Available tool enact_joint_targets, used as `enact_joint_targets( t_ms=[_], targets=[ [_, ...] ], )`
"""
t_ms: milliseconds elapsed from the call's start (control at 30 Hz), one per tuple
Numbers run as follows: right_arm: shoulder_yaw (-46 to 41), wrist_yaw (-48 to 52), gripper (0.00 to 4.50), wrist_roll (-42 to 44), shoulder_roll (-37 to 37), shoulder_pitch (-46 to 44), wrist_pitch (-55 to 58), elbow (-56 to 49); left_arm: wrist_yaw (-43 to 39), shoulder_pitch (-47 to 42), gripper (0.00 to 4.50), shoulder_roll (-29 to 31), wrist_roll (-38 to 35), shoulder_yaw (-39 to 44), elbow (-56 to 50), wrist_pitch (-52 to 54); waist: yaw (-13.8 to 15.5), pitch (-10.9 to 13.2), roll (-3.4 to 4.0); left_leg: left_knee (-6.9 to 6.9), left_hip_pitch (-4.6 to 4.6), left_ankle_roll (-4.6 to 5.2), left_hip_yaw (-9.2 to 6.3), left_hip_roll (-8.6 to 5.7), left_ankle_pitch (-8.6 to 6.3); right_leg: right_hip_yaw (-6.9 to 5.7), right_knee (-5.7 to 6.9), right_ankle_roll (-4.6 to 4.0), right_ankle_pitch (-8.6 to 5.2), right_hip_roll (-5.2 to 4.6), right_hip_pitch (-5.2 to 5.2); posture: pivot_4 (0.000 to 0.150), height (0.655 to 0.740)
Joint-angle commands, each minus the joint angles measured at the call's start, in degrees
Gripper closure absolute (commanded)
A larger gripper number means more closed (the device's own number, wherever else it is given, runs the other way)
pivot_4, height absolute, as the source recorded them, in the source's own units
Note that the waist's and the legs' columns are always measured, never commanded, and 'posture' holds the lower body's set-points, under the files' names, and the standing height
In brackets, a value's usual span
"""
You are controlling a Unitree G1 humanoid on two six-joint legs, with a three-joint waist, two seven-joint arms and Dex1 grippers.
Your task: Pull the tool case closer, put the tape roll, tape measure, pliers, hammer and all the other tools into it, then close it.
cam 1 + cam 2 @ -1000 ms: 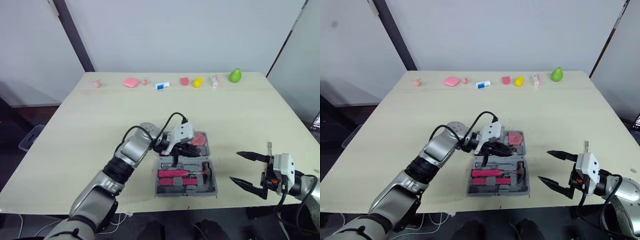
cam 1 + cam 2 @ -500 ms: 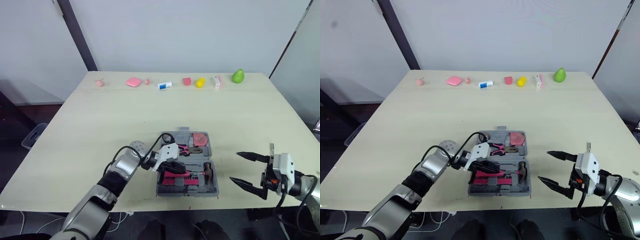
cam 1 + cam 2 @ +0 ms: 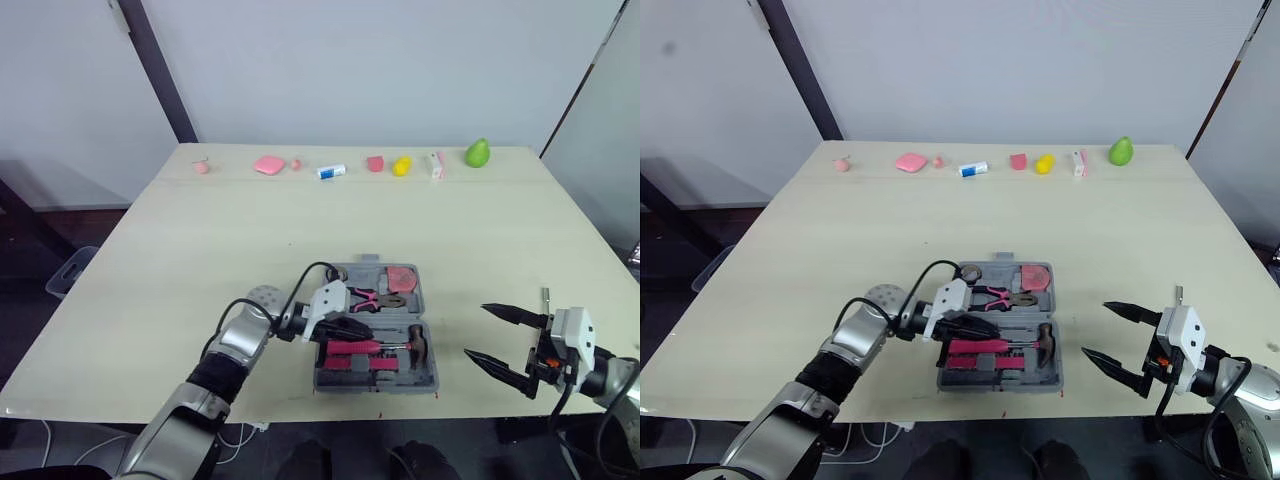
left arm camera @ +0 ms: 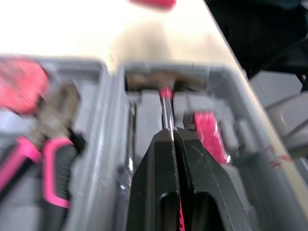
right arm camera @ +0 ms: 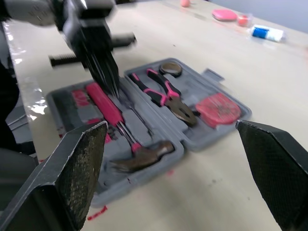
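One case (image 3: 428, 378) lay open and nearly packed; left jaws clenched at the hammer (image 3: 417, 342), right jaws released. We judged putting the screwdriver in next, once cleared.

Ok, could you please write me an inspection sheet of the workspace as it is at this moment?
Surface: beige table, no spill seen.
Job's things: tool case lies open near the front edge; pliers, tape measure and tape roll in its far half, hammer in its near half.
Clutter: row of small items along the far edge, a green pear among them.
Grippers: left gripper shut, over the hammer's shaft; right gripper open, apart from the case.
Cables: black cable loops at the left wrist.
Surroundings: white wall, dark post.
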Motion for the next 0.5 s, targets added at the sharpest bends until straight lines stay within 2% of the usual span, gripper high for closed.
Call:
enact_joint_targets(
  t_ms=[33,67,167,300,433,500],
  targets=[
    [-5.6,-5.0,0.0,0.5,1.9,4.2,0.4,-1.4,3.5,4.1,4.39,4.5,-8.8,11.2,-11.0,5.9,-0.1,0.0,0.01,-0.02,-0.01,0.0,-0.03,0.04,0.0,-0.02,0.01,-0.02,-0.01,0.01,-0.02,0.15,0.74],
    [-6.2,-5.8,0.0,0.5,2.2,4.9,0.6,-1.2,5.7,5.0,4.39,5.3,-8.6,12.4,-12.3,8.2,-0.1,0.0,0.03,-0.04,0.0,0.0,-0.03,0.05,0.0,-0.02,0.01,-0.02,-0.01,0.02,-0.02,0.15,0.74],
    [-9.0,-8.6,0.0,-0.3,3.4,6.7,0.0,1.3,11.3,10.8,4.39,6.7,-14.2,20.8,-17.2,13.6,-0.2,0.0,0.08,-0.04,0.05,0.0,-0.02,0.05,0.0,0.03,0.01,-0.01,-0.01,-0.01,-0.01,0.15,0.74],
    [-13.0,-11.6,0.0,-0.8,4.8,7.5,-1.3,5.7,15.2,20.2,4.39,8.3,-17.0,28.6,-21.1,14.6,-0.5,0.0,0.09,-0.04,0.08,0.0,-0.03,0.06,0.0,0.1,-0.01,-0.01,-0.01,-0.06,-0.01,0.15,0.74],
    [-15.6,-12.3,0.0,0.3,6.4,8.5,-1.9,7.9,18.1,27.6,3.35,8.5,-17.9,32.7,-23.9,14.4,-0.5,0.0,0.11,-0.05,0.08,0.0,0.0,0.09,0.0,0.06,0.0,-0.02,-0.01,-0.07,-0.01,0.15,0.74],
    [-16.9,-12.5,0.0,0.7,7.4,9.7,-2.3,9.2,19.2,31.3,2.38,8.4,-18.0,34.7,-23.9,13.8,-0.4,-0.1,0.12,-0.05,0.09,-0.01,0.03,0.11,0.0,0.06,0.0,-0.17,-0.1,-0.09,-0.01,0.15,0.74]
  ],
)
